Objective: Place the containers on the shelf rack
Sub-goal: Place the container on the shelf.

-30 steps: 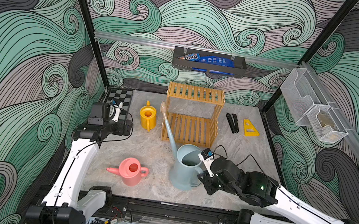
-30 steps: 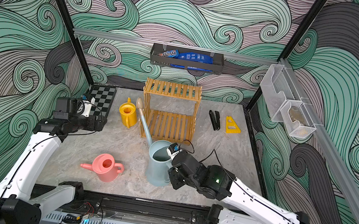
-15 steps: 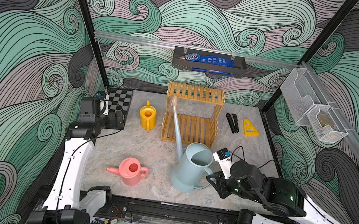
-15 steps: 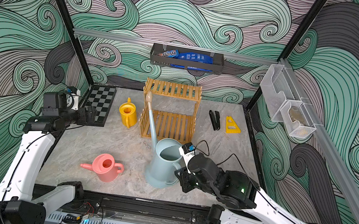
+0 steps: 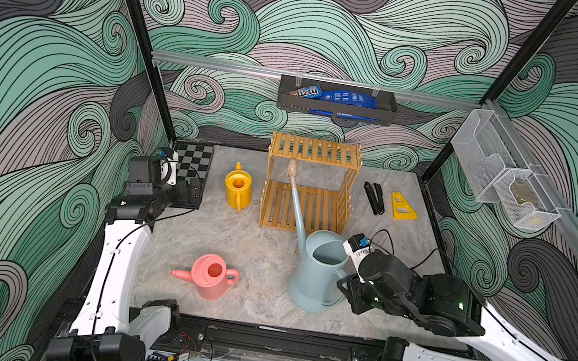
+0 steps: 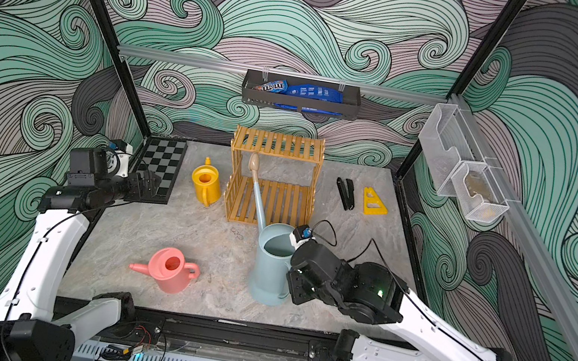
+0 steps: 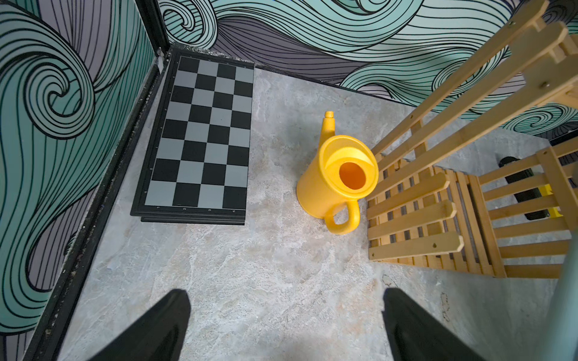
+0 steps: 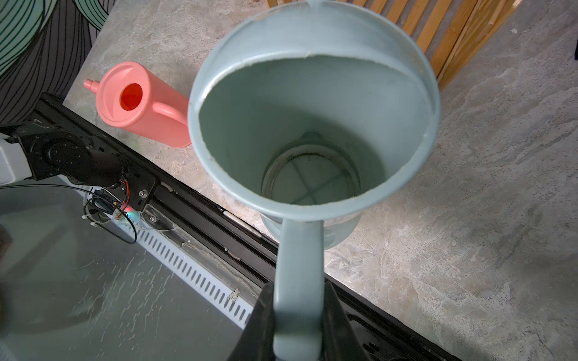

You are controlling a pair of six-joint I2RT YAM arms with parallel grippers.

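Okay, nearest first: the right tool (image 8: 297, 315) is clamped on the handle (image 8: 298, 265) of the pale blue watering can (image 5: 317, 276), fingers (image 8: 262, 312) pinching the strap from both sides, high on the loop. The can sits near the front of the tabletop (image 5: 249, 246), upright or close to it; I cannot tell if the base is touching or just off. The inside is bare, no water. Judgement: thin rigid plastic, light, won't crush, but the handle is smooth, so the can may swivel in a narrow pinch. The long spout (image 5: 297, 206) puts weight out front. The handle is the sensible hold; the rim is too wide.

The pink watering can (image 5: 211, 277) stands upright beside it toward the left arm, well apart, spout pointing away from the blue one. Nothing is holding it.

Mid-depth: the left tool (image 7: 283, 292) has its fingers spread wide, empty, above bare tabletop, short of the yellow watering can (image 5: 238, 189). Yellow is upright, just beside the rack's left side, loop handle facing the tool. Both small cans look light and stiff; the loop handle is the obvious grab.

Further back: the wooden shelf rack (image 5: 315, 150), both tiers empty. In both top views the blue spout crosses the rack's front, its beige tip (image 5: 293, 168) showing between the tiers. Judgement: the spout could snag slats on the way in.

A chessboard (image 5: 192, 162) lies in the far left corner, and a black stapler (image 5: 373, 198) and a yellow triangular piece (image 5: 401, 207) right of the rack. A black wall tray (image 5: 334, 109) with snack bags hangs on the back wall.
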